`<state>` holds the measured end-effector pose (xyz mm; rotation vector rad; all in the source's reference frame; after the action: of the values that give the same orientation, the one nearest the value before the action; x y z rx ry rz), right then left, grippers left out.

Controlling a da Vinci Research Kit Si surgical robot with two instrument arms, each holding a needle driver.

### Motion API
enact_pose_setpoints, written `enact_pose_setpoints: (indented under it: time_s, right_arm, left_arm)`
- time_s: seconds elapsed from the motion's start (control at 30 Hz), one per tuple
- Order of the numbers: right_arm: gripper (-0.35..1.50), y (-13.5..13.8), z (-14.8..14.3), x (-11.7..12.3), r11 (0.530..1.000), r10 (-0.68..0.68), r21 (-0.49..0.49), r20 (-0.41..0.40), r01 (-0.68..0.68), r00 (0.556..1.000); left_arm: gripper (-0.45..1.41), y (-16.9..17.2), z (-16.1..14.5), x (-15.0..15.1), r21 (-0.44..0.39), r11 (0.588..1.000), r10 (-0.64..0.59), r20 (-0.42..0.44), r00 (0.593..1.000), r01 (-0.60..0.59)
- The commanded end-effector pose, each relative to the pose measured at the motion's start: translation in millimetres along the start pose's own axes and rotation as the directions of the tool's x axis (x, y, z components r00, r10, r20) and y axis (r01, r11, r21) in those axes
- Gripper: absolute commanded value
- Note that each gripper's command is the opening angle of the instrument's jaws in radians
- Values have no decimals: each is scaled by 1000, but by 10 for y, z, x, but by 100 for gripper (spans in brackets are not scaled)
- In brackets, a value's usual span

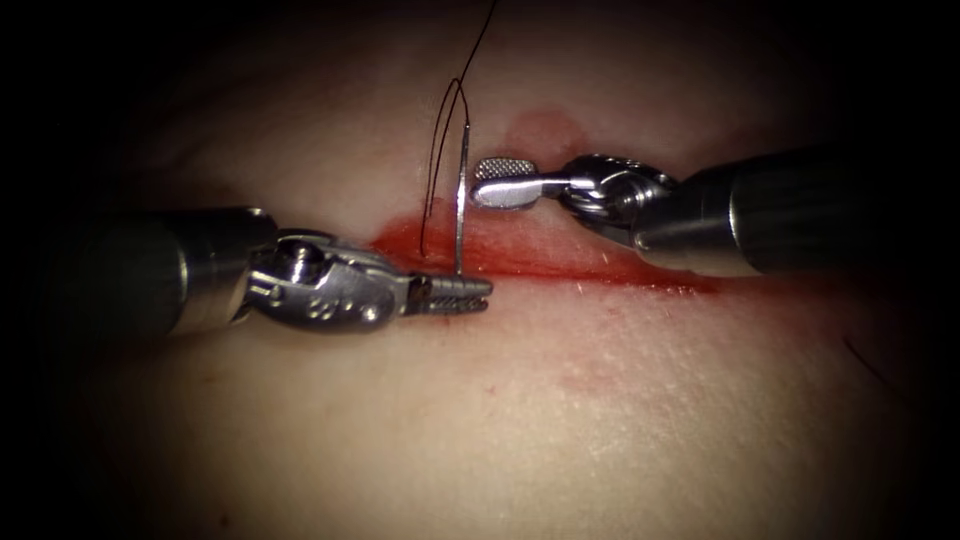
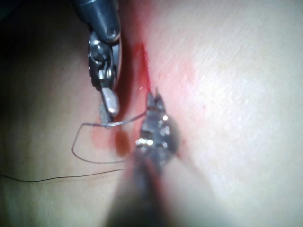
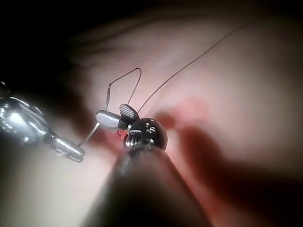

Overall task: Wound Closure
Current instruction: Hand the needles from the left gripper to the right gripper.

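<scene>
My left tool (image 1: 478, 290) comes in from the left, its jaws shut on the lower end of the curved needle (image 1: 461, 200). The needle stands upright, clear of the tissue (image 1: 600, 400), over the left end of the cut (image 1: 600, 272). Dark thread (image 1: 432, 170) leaves the needle's upper end, loops down on its left and runs off upward. My right tool (image 1: 477, 181) reaches in from the right with its jaws open, tips just beside the needle's middle and holding nothing. The left wrist view shows the needle (image 2: 125, 121) between the left tool (image 2: 154, 98) and the right tool (image 2: 107, 116).
Red fluid (image 1: 420, 240) wets the cut's left end, with a paler red stain (image 1: 545, 130) behind the right tool. In the right wrist view the thread (image 3: 189, 64) trails away over the tissue, past the open right tool (image 3: 110, 111) and the left tool (image 3: 75, 153).
</scene>
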<state>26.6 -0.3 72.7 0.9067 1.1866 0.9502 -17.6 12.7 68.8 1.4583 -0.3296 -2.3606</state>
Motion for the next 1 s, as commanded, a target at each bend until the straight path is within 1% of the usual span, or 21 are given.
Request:
enact_pose_setpoints:
  time_s: [0.03, 0.2, 0.5, 0.73, 0.87, 0.9, 1.0]
  right_arm:
    - [116, 3, 8, -6, 1000, 1, 4, 2, -1, 1000]
    - [116, 1, 10, -7, 1000, 6, 19, -2, -6, 1000]
    - [116, -2, 25, -7, 999, 9, 40, 1, -9, 1000]
    - [116, 2, 27, -4, 999, 19, 45, 1, -19, 1000]
    - [115, 1, 28, -8, 998, 28, 55, 9, -29, 1000]
    - [111, -1, 29, -11, 997, 31, 68, 19, -32, 999]
    - [111, -1, 29, -13, 996, 37, 76, 27, -39, 999]
  left_arm:
    - [-35, 2, 8, -3, -3, 1000, 1, -1, 1000, -1]
    - [-35, 2, 8, -2, -8, 1000, 7, 2, 1000, -7]
    - [-35, 3, 9, -1, -16, 1000, 19, 6, 1000, -19]
    - [-35, 6, 8, 3, -15, 1000, 24, 9, 1000, -24]
    - [-35, 6, 8, 2, -15, 1000, 24, 9, 1000, -24]
    - [-35, 6, 9, 2, -15, 1000, 24, 9, 1000, -24]
    - [-35, 5, 9, 2, -15, 1000, 24, 9, 1000, -24]
